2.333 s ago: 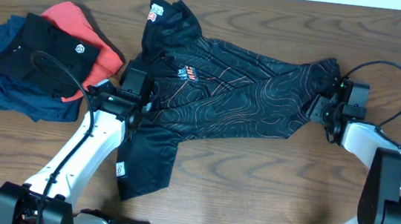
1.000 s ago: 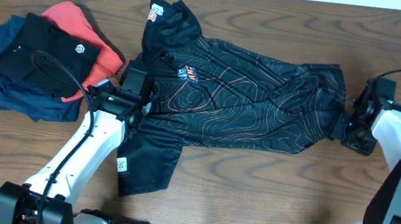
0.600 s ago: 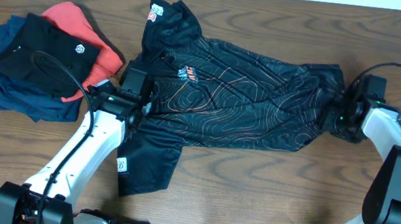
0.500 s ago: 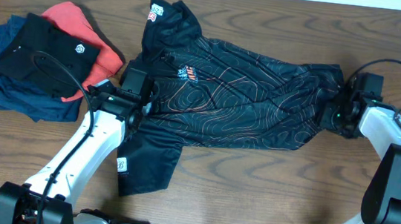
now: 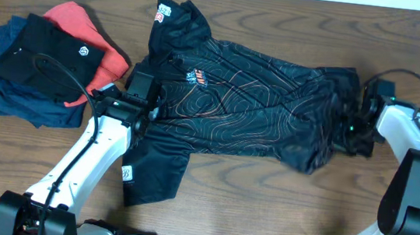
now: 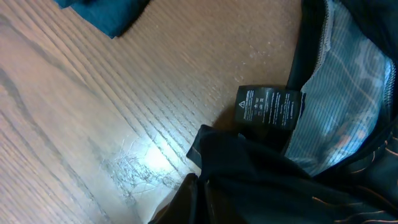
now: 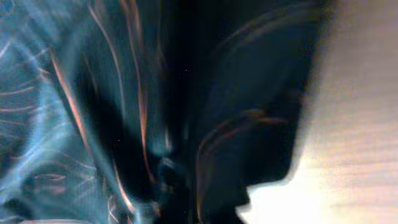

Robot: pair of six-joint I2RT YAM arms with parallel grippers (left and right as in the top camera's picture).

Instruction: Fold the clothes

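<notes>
The wooden table [image 5: 263, 209] takes up nearly the whole overhead view. The jersey [image 5: 250, 106] sprawls across its middle, lying crosswise: collar end to the left, hem to the right. One sleeve reaches toward the far edge and the other toward the near edge. The body is mostly flat, but the hem end is rumpled, with a loose flap drooping at its near right corner.

Just to the left of the jersey, a pile [image 5: 36, 60] of folded clothes sits close by: navy at the bottom, coral-red next, a plain black piece on top.

The left gripper [image 5: 143, 101] sits at the jersey's left end, between the two sleeves, its tip raised above the table. Its wrist view shows only black fabric, the paler inside of the jersey and bare wood, so I cannot tell how its jaws stand.

The right gripper [image 5: 349, 128] is pressed into the bunched hem at the jersey's right edge. Its wrist view is a blur of dark cloth with orange lines right up against the lens, and I cannot tell whether it has hold of anything.

In the left wrist view, a small black label [image 6: 269, 107] with white print sticks out at the jersey's edge, over the wood.
</notes>
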